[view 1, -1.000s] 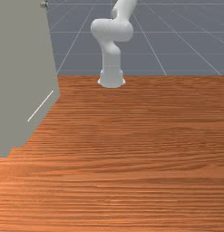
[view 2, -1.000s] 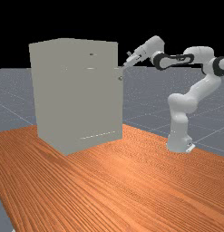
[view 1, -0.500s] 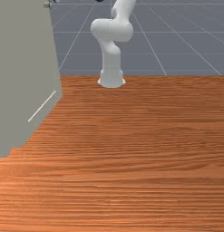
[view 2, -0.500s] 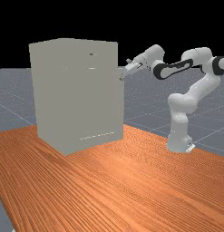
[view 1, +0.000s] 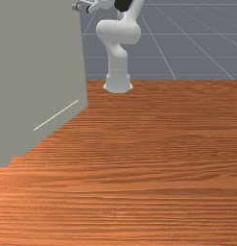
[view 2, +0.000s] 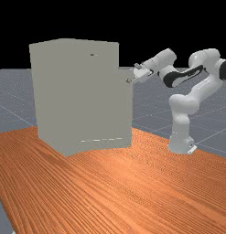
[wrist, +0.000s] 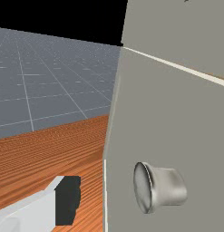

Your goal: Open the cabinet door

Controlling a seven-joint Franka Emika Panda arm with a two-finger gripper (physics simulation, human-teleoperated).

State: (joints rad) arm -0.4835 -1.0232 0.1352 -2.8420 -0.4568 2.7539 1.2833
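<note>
One grey cabinet, door seemingly ajar

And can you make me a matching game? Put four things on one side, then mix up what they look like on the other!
1. Table
2. Knob
3. Cabinet door
4. Robot arm

A. Swung partly open
B. White and grey, with bendy joints
C. Orange-brown wood
D. Shiny, sticking out from the door

Right pairs: 1-C, 2-D, 3-A, 4-B
</note>
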